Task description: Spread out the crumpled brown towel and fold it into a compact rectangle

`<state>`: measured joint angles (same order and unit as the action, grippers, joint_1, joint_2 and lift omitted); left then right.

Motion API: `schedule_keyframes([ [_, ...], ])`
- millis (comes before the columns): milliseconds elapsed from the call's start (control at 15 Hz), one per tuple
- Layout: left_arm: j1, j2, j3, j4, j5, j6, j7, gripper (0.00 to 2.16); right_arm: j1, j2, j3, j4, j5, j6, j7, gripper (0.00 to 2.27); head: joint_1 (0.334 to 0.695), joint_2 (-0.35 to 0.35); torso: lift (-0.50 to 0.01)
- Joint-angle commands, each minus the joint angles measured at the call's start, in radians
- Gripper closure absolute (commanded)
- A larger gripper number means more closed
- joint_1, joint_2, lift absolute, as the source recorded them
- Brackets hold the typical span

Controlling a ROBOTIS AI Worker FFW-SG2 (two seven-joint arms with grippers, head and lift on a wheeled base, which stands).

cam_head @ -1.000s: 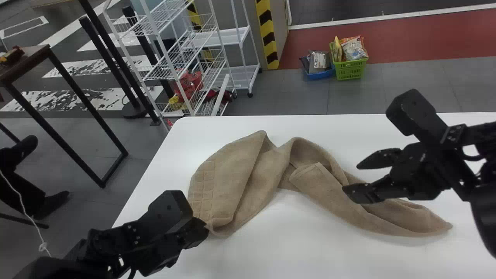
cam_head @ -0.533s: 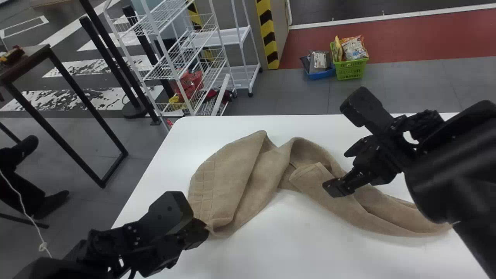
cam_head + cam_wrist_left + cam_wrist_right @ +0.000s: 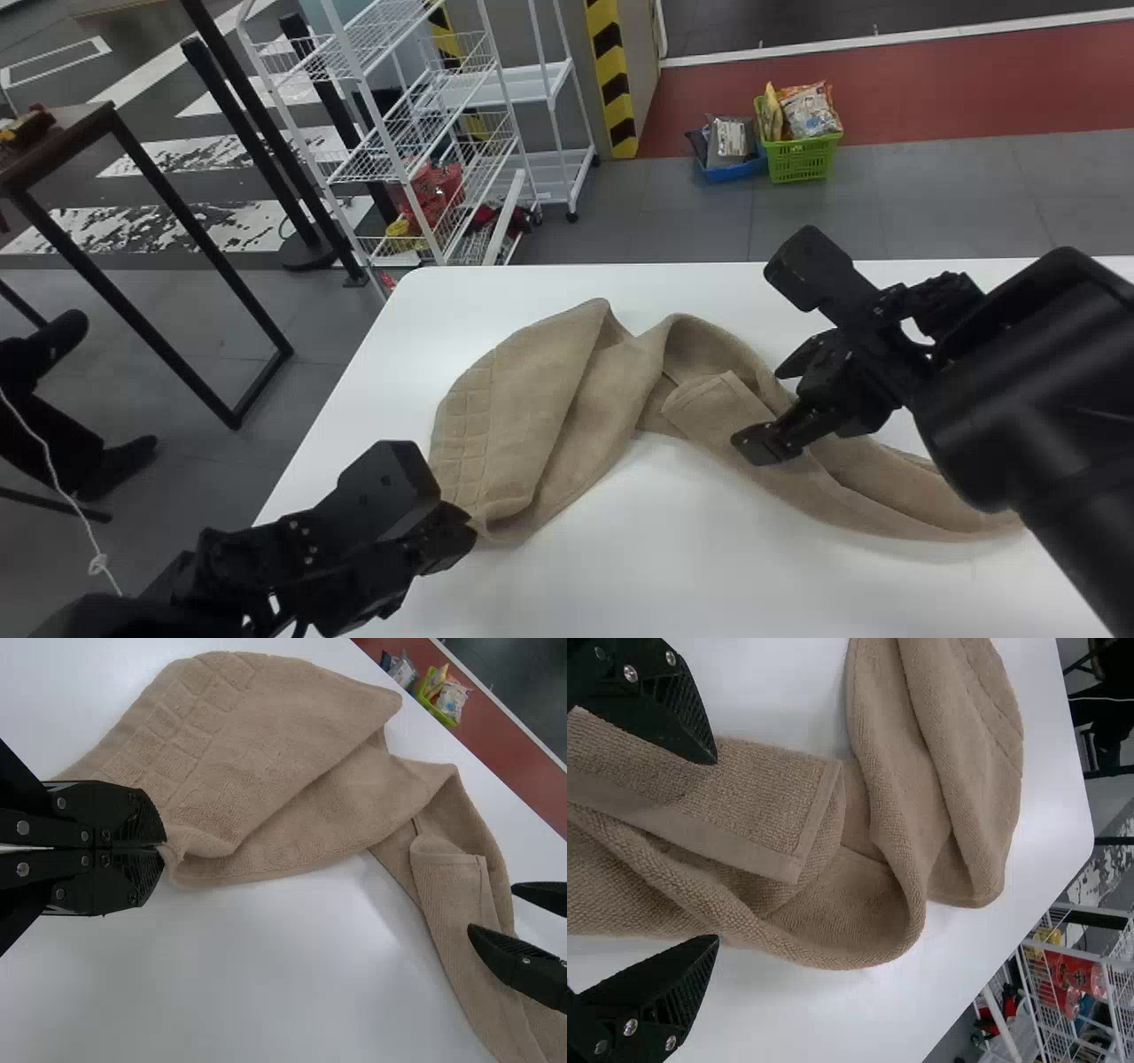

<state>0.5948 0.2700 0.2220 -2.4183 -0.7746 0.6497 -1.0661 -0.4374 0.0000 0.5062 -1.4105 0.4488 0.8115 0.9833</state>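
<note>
The soft, floppy towel (image 3: 549,399) likely needs its loose corner (image 3: 788,859) pinched by the right hand (image 3: 764,408), parted at three o'clock, while the left hand (image 3: 160,847) clamps its eight-o'clock edge.

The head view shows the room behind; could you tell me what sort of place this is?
Likely a lab or workshop, judging by the wire rack, the hazard-striped pillar and the white worktable.
</note>
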Motion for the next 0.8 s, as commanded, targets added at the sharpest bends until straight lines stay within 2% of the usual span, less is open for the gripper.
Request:
schedule_keyframes([
  [0,0.008,0.0,0.002,-0.004,0.0,0.0,0.0,1.79,0.005,0.001,0.011,-0.005,-0.002,-0.033,-0.002,0.11,0.695,0.35,-0.127],
  [333,0.016,0.0,0.005,-0.01,0.0,0.0,0.002,1.79,0.013,0.001,0.032,0.002,-0.001,-0.11,-0.015,0.11,0.695,0.35,-0.127],
  [533,0.017,0.0,0.008,-0.01,0.0,0.0,0.002,1.79,0.022,0.001,0.041,0.001,0.001,-0.168,-0.064,0.11,0.695,0.35,-0.127],
  [733,0.02,0.0,0.008,-0.013,0.0,0.0,0.002,1.79,0.022,0.001,0.055,0.021,0.002,-0.199,-0.074,0.11,0.695,0.35,-0.127],
])
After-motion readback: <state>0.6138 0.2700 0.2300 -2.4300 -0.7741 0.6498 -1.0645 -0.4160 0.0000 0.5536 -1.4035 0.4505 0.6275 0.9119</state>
